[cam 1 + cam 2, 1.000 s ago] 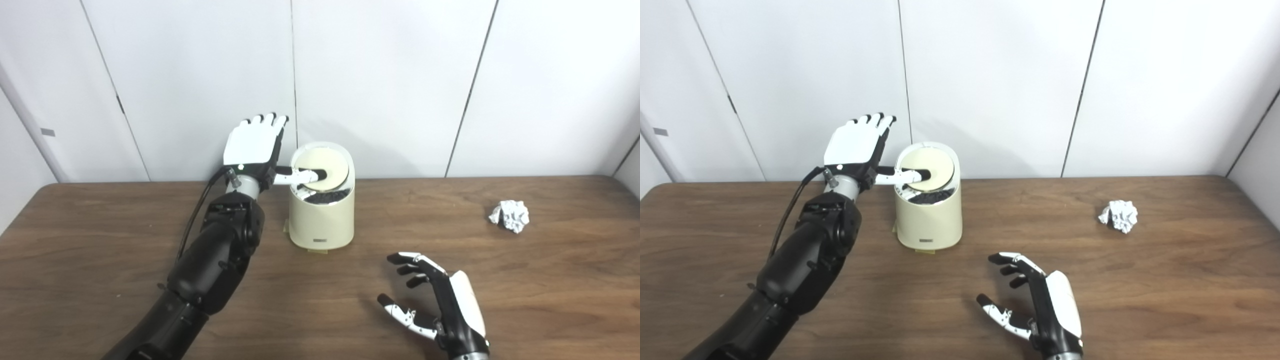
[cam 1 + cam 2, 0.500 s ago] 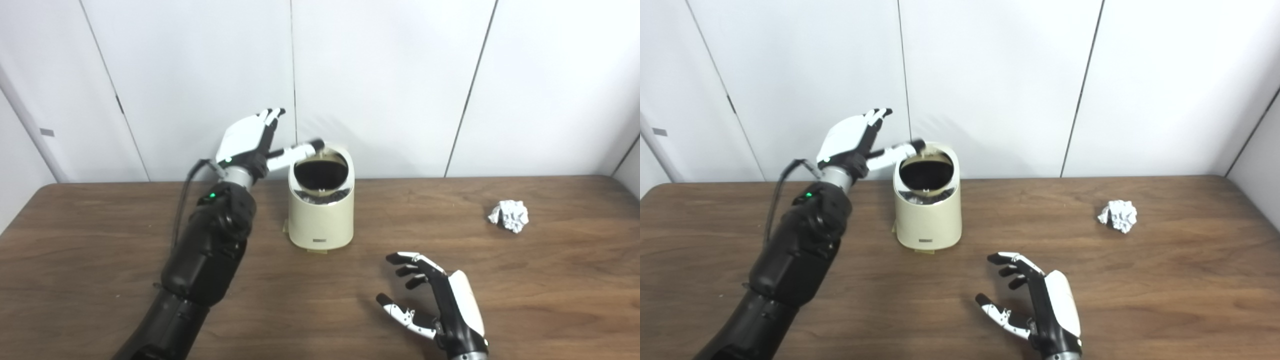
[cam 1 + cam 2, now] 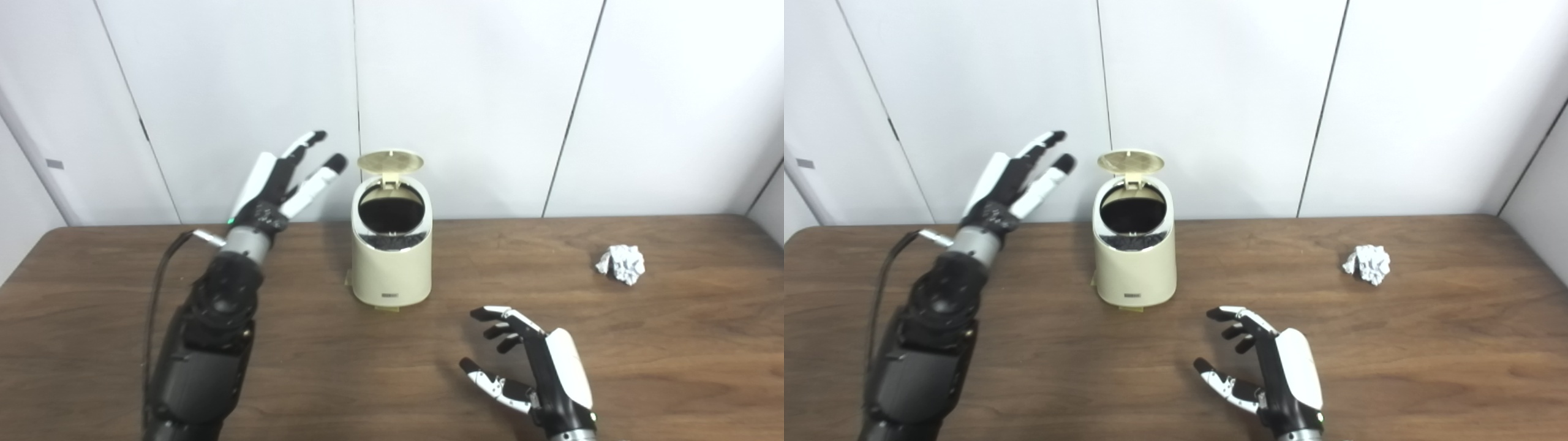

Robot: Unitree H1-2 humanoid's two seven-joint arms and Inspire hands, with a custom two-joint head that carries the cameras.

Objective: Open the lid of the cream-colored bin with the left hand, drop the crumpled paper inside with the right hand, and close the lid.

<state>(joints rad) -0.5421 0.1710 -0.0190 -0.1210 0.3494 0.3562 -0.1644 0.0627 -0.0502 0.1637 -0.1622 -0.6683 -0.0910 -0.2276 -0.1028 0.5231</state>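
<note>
Left eye view: bin point(image 3: 392, 269) upright, lid point(image 3: 390, 162) raised, mouth facing camera.

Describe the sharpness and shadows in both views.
Left eye view: bin, paper and right hand sharp, slight motion blur on the left hand; soft shadow left of the bin on the table. Right eye view: equally sharp; bin opening dark, inside unreadable; wall evenly lit, no glare.
</note>
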